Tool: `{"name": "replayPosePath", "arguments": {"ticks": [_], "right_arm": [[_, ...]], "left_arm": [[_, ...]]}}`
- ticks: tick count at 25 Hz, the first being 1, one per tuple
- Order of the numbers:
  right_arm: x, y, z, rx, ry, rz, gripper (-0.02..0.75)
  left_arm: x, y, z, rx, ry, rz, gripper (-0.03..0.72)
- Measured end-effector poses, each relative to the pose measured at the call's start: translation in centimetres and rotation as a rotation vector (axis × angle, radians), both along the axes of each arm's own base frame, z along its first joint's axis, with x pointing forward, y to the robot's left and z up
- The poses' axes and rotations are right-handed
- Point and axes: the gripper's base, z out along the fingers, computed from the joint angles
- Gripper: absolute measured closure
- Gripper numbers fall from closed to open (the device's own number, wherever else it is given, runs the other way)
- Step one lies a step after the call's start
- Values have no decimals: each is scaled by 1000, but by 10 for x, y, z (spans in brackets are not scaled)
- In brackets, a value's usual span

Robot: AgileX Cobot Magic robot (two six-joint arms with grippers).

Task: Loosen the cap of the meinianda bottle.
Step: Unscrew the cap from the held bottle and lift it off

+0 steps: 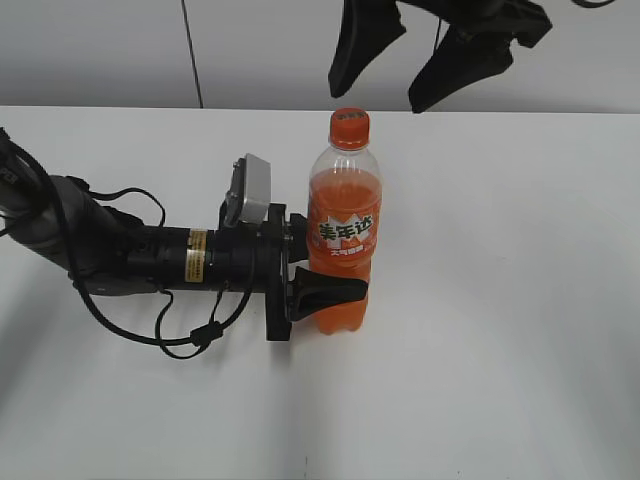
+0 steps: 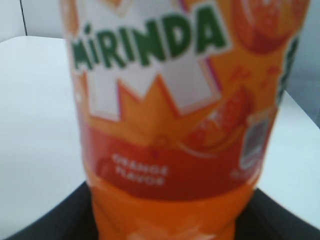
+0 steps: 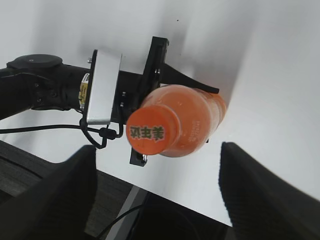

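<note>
The left gripper (image 1: pixel 322 290) lay low along the white table (image 1: pixel 500 350), reaching in from the left, its jaws clamped around the lower body of the meinianda bottle (image 1: pixel 342 240). One black finger (image 1: pixel 330 292) crossed the front of the bottle below the label; the other was hidden behind it. In the left wrist view the bottle (image 2: pixel 175 125) filled the frame, pressed close between the dark jaws at the bottom corners. The bottle stood upright near the middle of the table, with the cap (image 1: pixel 350 127) on its neck. Farther back and higher, the right gripper (image 1: pixel 420 60) hung above the cap, its two black fingers spread wide and touching nothing. From the right wrist view the cap (image 3: pixel 151 133) sat between those parted fingers (image 3: pixel 260 190), well clear of both.
</note>
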Motion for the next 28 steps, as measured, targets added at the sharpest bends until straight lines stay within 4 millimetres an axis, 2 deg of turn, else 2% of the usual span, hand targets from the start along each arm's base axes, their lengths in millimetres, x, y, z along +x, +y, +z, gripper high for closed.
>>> {"name": "replayPosePath", "arguments": {"ticks": [6, 10, 16, 28], "right_arm": [[2, 14, -13, -35, 25, 6, 172], [7, 21, -9, -39, -5, 12, 172], [8, 22, -5, -41, -29, 14, 192], [11, 30, -17, -81, -19, 30, 204]], "left_arm": [[0, 0, 0, 0, 0, -1, 283], [0, 0, 0, 0, 0, 0, 283], [0, 0, 0, 0, 0, 0, 283], [0, 0, 0, 0, 0, 0, 283]]}}
